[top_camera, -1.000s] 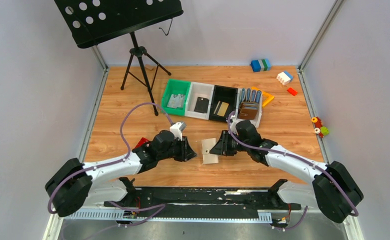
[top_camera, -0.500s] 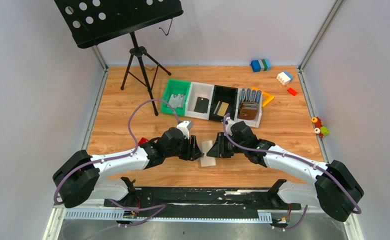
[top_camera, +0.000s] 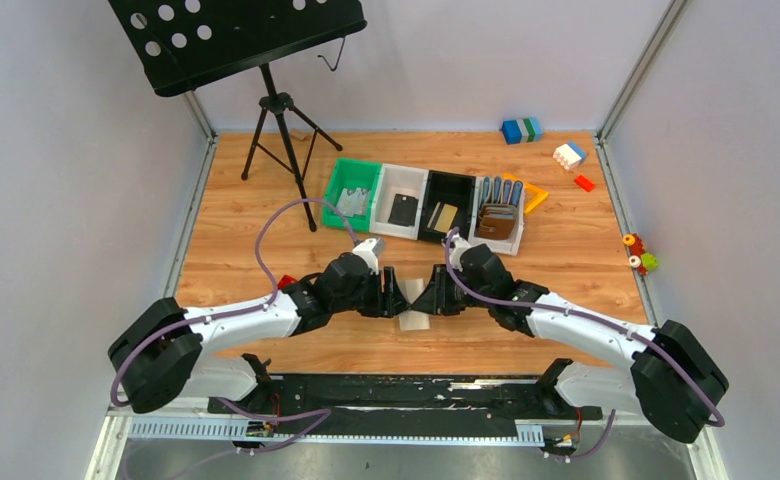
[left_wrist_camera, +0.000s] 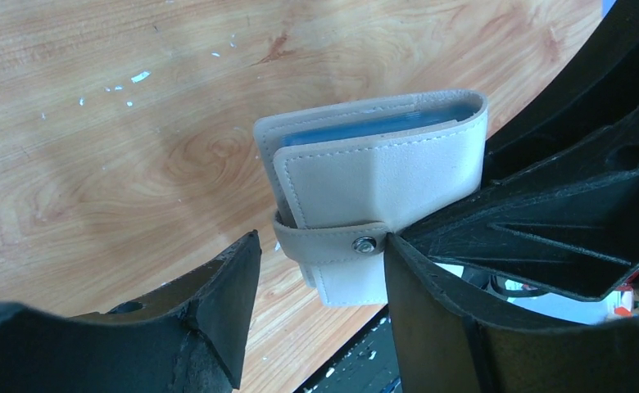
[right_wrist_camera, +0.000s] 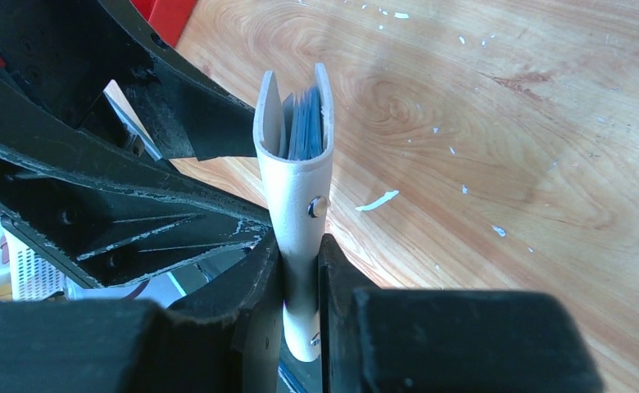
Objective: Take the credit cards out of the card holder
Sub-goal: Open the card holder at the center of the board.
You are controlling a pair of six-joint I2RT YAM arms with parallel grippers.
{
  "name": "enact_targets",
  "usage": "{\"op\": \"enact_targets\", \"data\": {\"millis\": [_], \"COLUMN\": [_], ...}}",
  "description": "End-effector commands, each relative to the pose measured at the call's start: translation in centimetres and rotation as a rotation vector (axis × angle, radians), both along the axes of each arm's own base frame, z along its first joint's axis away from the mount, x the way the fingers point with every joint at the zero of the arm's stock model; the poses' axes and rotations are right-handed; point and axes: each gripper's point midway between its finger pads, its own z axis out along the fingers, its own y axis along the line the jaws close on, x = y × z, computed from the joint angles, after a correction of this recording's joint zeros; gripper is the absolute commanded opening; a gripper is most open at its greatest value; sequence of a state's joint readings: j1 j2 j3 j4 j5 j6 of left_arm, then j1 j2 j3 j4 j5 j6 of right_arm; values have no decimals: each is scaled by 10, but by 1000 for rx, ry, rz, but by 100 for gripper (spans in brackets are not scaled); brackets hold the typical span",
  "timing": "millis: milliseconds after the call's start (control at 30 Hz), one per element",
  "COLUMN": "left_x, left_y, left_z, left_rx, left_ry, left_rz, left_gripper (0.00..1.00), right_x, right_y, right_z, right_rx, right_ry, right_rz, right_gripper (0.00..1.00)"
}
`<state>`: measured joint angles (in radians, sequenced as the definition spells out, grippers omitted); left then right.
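**Undoing the tab on the card holder**

The right jaws are clenched on one end of the card holder (right_wrist_camera: 293,196) and present it on edge over the worktop (left_wrist_camera: 95,123), midway between the two arms. The left jaws are released. They stand apart on either side of the closing tab (left_wrist_camera: 328,244). One finger touches the holder just beside the snap (left_wrist_camera: 367,244), and the other is clear of it.

We judge the step in hand to be unfastening the tab.

1. We close the left jaws on the tab alone, not on the covers, since squeezing the covers would pinch the contents.
2. We pull the tab away from the snap while the right jaws hold firm.

The holder is pale grey-beige with stitched edges and a small metal snap. It is fastened, and its covers bulge slightly. Blue edges of the credit cards (right_wrist_camera: 304,123) show between the covers. None is drawn out yet.
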<state>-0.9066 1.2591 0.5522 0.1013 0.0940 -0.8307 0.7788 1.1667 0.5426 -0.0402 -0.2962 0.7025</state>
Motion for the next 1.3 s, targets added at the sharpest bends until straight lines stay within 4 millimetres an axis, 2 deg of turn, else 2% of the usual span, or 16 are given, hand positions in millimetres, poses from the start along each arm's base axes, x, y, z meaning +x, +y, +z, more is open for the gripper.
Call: {"op": "enact_targets", "data": {"millis": [0,67,167,267,333,400,533,600,633,733,767,833,933,1033,1267], "left_x": [11,13,19,27,29,31,36,36,33,22,20,15,12,9,6], "left_y": [-16,-14,-2,14,20,26,34,34,29,8,0,-3,-4,-18,-30], "left_z": [17,12,0,-11,-13,-15,-16,-14,-11,11,22,28,26,29,-7], "left_rx": [-40,-17,70,174,220,264,332,339,310,131,63,38,47,-7,21], "left_ry": [-16,-14,-20,-48,-64,-76,-96,-101,-106,-148,-175,-204,-200,-156,0], "left_rz": [15,27,61,103,105,107,111,96,72,-6,-26,-54,-74,-89,-68], "left_gripper": [64,64,54,34,15,6,0,0,4,32,37,45,50,51,51], "right_x": [6,5,7,16,18,21,20,19,19,15,15,11,8,8,7], "right_y": [20,21,16,5,0,-5,-8,-8,-8,-4,-2,3,10,11,12], "right_z": [36,38,36,30,24,17,9,8,7,7,7,9,11,6,-4], "right_rx": [124,129,103,27,-25,-78,-105,-101,-101,-75,-62,-42,-12,-19,-37], "right_ry": [-116,-126,-125,-123,-109,-98,-77,-75,-75,-62,-55,-36,-3,21,25], "right_rz": [29,36,7,-69,-82,-93,-99,-104,-105,-85,-77,-54,-25,-28,-23], "right_gripper": [0,0,0,0,0,0,0,0,0,0,0,0,1,2,8]}}
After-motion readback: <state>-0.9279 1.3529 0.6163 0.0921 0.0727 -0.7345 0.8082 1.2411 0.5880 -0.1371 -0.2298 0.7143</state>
